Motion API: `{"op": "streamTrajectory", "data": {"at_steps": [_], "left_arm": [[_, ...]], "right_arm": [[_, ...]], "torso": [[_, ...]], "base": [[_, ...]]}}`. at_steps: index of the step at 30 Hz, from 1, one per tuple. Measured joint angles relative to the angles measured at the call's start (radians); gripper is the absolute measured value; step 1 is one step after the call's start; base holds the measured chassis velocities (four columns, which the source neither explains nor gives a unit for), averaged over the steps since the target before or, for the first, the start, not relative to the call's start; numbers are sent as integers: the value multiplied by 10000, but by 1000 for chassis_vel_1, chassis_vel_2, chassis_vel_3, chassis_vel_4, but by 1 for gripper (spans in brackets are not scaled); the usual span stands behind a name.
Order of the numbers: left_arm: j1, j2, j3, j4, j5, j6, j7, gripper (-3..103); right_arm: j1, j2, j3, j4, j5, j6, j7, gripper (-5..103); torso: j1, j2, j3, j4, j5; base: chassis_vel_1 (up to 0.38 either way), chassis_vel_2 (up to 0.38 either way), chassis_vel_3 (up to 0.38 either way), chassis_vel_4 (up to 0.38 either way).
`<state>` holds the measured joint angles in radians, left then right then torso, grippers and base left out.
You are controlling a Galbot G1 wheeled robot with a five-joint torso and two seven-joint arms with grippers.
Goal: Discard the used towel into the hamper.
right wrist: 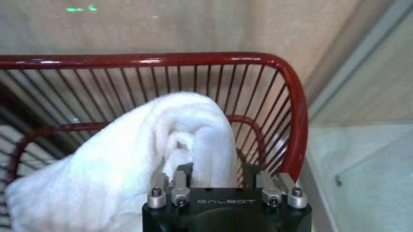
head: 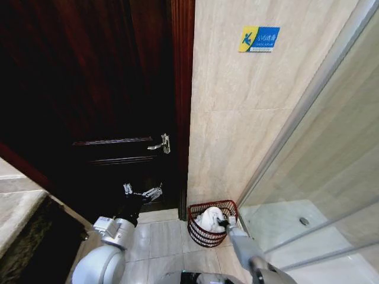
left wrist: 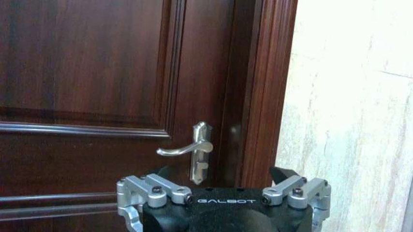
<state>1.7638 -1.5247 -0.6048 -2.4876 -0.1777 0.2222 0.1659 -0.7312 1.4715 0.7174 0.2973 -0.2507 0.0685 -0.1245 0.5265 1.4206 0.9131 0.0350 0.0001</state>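
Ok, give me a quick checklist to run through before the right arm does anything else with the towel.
1. Right gripper over the hamper: ok, it sits at the rim, above the opening.
2. Towel inside the hamper: ok, its bulk lies within the red wire wall, in the corner by the tiled wall.
3. Fingers released from the towel: ok, the right wrist view shows them opening, with no cloth pinched between them.
4. Towel clear of the rim: cannot tell, one fold rises high near it.
5. Left gripper out of the way: ok, it is parked by the door, apart from the hamper.
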Motion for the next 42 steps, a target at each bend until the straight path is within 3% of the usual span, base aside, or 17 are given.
{"op": "streamTrajectory", "data": {"at_steps": [7,12,16,19,21,26,28,30,32,34,36,38,39,42], "left_arm": [[0,0,0,0,0,0,0,100],[0,0,0,0,0,0,0,100],[0,0,0,0,0,0,0,100],[0,-1,0,0,0,0,-1,100],[0,0,0,0,0,0,0,100],[0,0,0,0,0,0,0,100],[0,0,0,0,0,0,0,100],[0,-1,0,0,0,0,0,100],[0,0,-1,0,0,0,-1,100],[0,1,0,0,0,0,0,100],[0,0,-1,0,0,0,-1,100],[0,0,0,0,0,0,0,100],[0,0,-1,0,0,0,-2,100],[0,0,-1,0,0,0,-1,100]], "right_arm": [[-233,408,-87,185,605,523,-482,73],[-412,1005,-104,673,1522,1384,-1327,95],[-791,1179,-203,1613,1607,1778,-1436,100],[-1332,1135,-325,2695,1536,1355,-1207,100],[-2120,910,-499,4085,1751,619,-1170,100],[-3311,605,-803,6333,2941,403,-1037,100],[-4209,443,-965,8341,3694,330,-819,100],[-4453,412,-983,8834,3800,309,-785,100],[-5549,278,-1016,11079,4029,217,-685,100],[-5866,227,-1015,11767,4101,202,-658,100],[-6788,112,-964,13941,4410,-33,-616,100],[-6969,95,-943,14429,4473,-135,-609,100],[-7461,51,-879,15947,4623,-420,-587,100],[-7765,30,-838,16942,4720,-636,-586,100]], "torso": [[0,0,1,0,1],[0,0,1,4,1],[0,0,0,4,0],[0,0,0,3,-1],[0,0,0,-3,-2],[-1,0,0,-2,3],[-1,0,-1,2,-3],[-1,0,-1,3,-3],[0,-1,0,1,1],[-1,-1,-1,-1,-1],[-1,-1,-1,0,1],[-1,-1,-1,0,-1],[-1,-1,-1,1,-2],[-1,0,-1,3,-3]], "base": [[0,0,0,0],[0,0,0,0],[0,0,0,0],[0,0,0,0],[0,0,0,0],[0,0,0,0],[0,0,0,0],[0,0,0,0],[0,0,0,0],[0,0,0,0],[0,0,0,0],[0,0,0,0],[0,0,0,0],[0,0,0,0]]}}
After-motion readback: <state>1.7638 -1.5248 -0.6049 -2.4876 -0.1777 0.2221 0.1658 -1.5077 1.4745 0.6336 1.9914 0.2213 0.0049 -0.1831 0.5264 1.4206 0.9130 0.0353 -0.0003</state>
